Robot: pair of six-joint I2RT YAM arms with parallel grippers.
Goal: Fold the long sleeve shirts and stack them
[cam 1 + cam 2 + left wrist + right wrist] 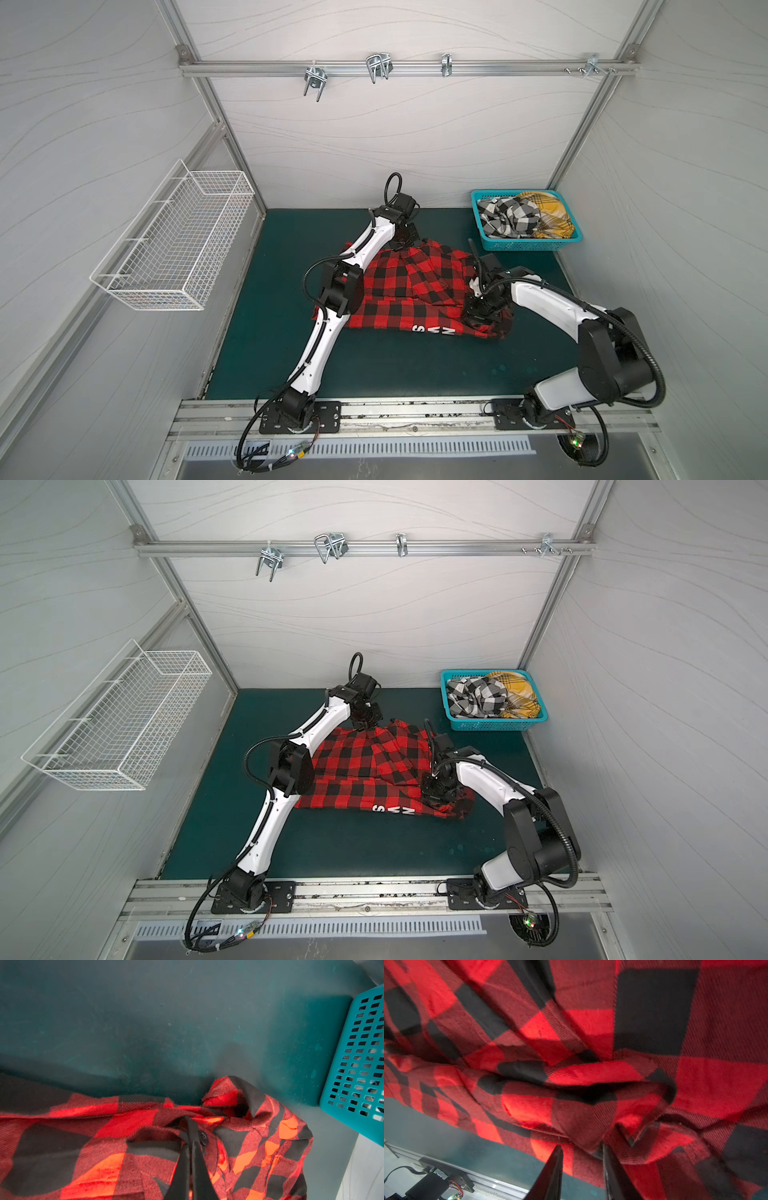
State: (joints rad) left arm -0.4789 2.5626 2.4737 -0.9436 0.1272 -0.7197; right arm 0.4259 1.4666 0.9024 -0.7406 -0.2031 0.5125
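On the left: clamping tight with the left gripper (191,1128) onto the red shirt (415,282) at its far edge, beside a button (203,1137). Sprawled rumpled mid-mat (374,365), white letters (434,330) at the near hem. Nipping a fold at its right side with the right gripper (581,1147), jaws partly apart. Further right, heaped in the basket (523,247): check shirt (509,220), yellow shirt (550,220).
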